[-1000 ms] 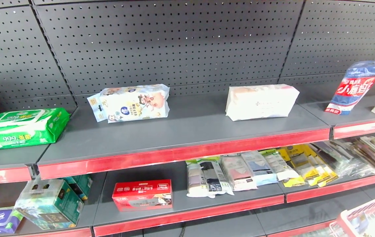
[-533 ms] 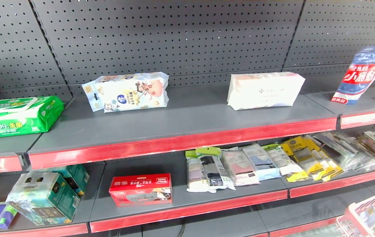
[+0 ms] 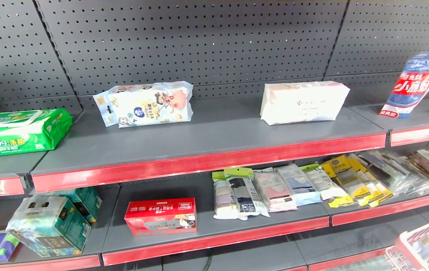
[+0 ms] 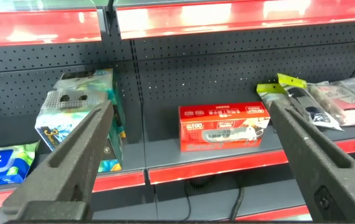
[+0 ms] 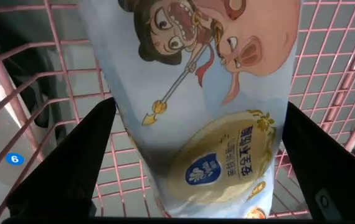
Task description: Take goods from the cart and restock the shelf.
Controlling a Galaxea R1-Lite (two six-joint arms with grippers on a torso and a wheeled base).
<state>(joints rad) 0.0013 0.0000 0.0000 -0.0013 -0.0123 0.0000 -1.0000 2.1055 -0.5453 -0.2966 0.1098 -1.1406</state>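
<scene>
Obs., your right arm: a cartoon-printed pack [image 5: 218, 168] sits inside the cart [image 5: 0, 59], with pink wire behind it and on both sides. The right gripper [image 5: 199, 106] straddles it. Its fingers [image 5: 59, 168] are spread wide, one on each long side of the pack, so the pack fills the gap between them. The finger edges run just beside the wrapper. I cannot tell whether either one touches it.

Obs., your left arm: the left gripper [image 4: 190, 102] has its fingers [image 4: 71, 162] spread wide with nothing between them. It faces the lower shelf [image 3: 214, 229]. Through the gap you see a red box [image 3: 160, 216] lying flat on that shelf.

Cart position: from the head camera, a corner of the cart shows at the near right, below and in front of the shelving.

Upper shelf [image 3: 214, 139], left to right:
- green wipes pack [image 3: 19, 131], on the neighbouring bay at far left
- matching cartoon pack [image 3: 145, 104], on its long side against the pegboard [image 3: 199, 41]
- white pack [image 3: 303, 102], also at the back and well apart from the cartoon one
- blue-and-red pouch [image 3: 412, 84], upright and leaning on the back panel in the right bay

The front half of the middle bay is bare grey board.

Lower shelf: a green boxed bundle [image 3: 49, 226] stands tilted to the left of the red box. To the right of the box, a row of flat clear packets [image 3: 293, 188] overlaps along the shelf.
</scene>
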